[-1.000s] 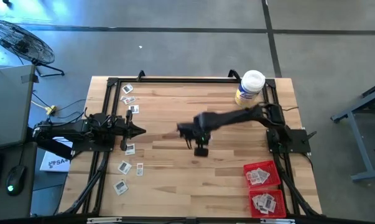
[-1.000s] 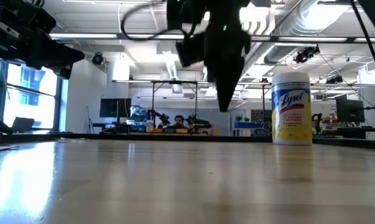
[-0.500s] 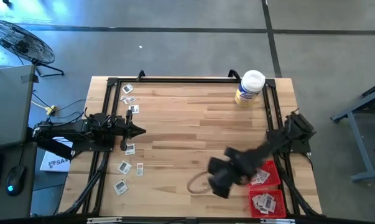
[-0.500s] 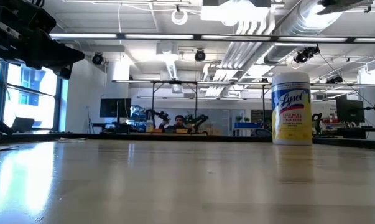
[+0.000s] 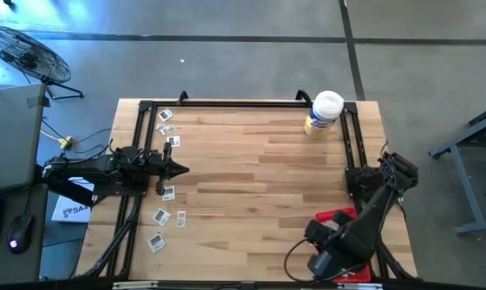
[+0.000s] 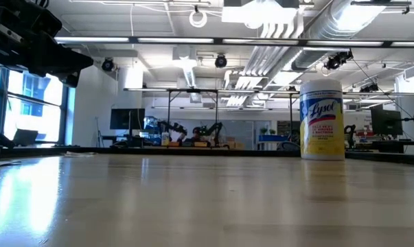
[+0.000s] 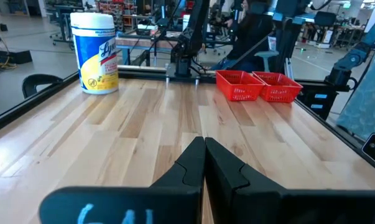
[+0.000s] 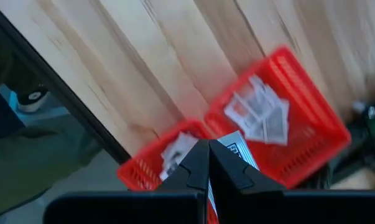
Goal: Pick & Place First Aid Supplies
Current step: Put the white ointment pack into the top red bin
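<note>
Delivery step: right gripper [image 8: 209, 163], pinching a white printed packet [image 8: 237, 147], hovers above the red mesh trays [image 8: 299, 130] at five o'clock.
Next, release into a tray; left gripper [image 7: 204, 163], pressed together, waits at nine o'clock.

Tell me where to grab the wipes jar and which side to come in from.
Grip the jar around its yellow body, below the white lid. It stands upright and is round, so its sides offer two opposing faces. Come in level from the middle of the table, since the black frame rail runs close behind the jar and probably blocks that side.
</note>
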Motion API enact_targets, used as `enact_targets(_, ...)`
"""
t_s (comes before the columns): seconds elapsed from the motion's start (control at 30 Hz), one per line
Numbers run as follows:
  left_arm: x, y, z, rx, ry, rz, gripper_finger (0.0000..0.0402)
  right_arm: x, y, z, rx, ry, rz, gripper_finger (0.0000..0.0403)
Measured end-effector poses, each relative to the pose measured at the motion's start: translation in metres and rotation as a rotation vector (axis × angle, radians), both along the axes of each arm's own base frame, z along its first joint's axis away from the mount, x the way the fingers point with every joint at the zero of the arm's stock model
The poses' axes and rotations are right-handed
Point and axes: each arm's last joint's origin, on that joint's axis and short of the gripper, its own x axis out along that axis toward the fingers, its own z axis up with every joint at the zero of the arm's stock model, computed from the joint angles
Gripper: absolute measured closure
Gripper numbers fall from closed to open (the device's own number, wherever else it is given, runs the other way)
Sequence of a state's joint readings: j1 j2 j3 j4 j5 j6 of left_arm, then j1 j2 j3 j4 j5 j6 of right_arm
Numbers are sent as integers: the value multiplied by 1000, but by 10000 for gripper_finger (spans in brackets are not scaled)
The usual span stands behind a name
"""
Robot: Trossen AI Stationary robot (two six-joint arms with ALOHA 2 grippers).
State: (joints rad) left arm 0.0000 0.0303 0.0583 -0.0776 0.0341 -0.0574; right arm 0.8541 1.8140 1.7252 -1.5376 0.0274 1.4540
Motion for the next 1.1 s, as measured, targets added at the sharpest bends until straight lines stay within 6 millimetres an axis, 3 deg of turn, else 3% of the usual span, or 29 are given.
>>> enact_targets(0.4,0,0,0,0,0,0,400,-45,10,20,37,-7,-146,403)
enact_targets(0.67,0,0,0,0,0,0,400,-68,10,21,3,-83,-196,403)
enact_targets(0.9,0,0,0,0,0,0,400,-68,-13,-9,-122,-90,-152,403)
enact_targets(1.1,0,0,0,0,0,0,400,-67,-37,-45,-97,-40,-123,403)
